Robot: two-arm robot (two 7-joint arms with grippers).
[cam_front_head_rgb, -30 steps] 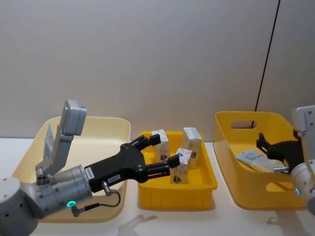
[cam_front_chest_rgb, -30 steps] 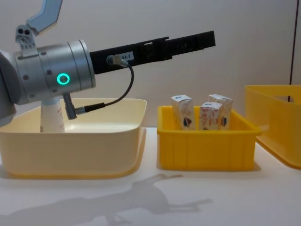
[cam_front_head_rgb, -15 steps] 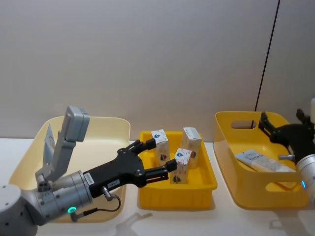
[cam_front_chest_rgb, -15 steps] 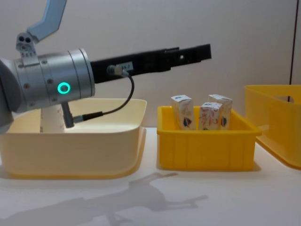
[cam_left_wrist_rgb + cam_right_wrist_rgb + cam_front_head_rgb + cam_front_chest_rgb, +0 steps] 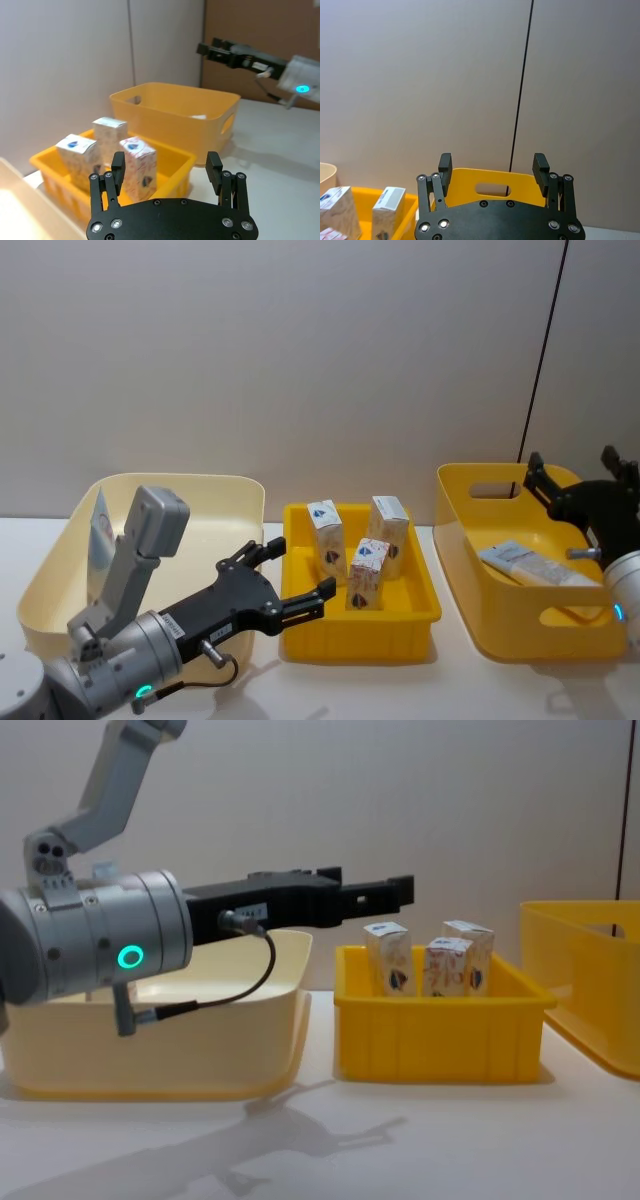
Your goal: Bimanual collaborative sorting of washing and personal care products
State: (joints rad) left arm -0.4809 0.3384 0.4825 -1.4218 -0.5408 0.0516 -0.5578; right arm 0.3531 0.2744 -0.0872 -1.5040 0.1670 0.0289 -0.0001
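Note:
Three small white cartons stand in the middle yellow tray; the chest view shows the cartons from the side. A pale tube lies in the right yellow bin. Another tube stands in the cream bin on the left. My left gripper is open and empty, hovering at the tray's near left corner, short of the cartons. My right gripper is open and empty above the right bin, apart from the tube.
The three containers sit in a row on a white table, cream bin, tray, then right bin. A bare wall with a thin black cable stands close behind. White table shows in front of the containers.
My left gripper has pulled back from over the cartons toward the tray's near left corner, still open. My right gripper has risen out of the right bin, and the tube stays lying inside.

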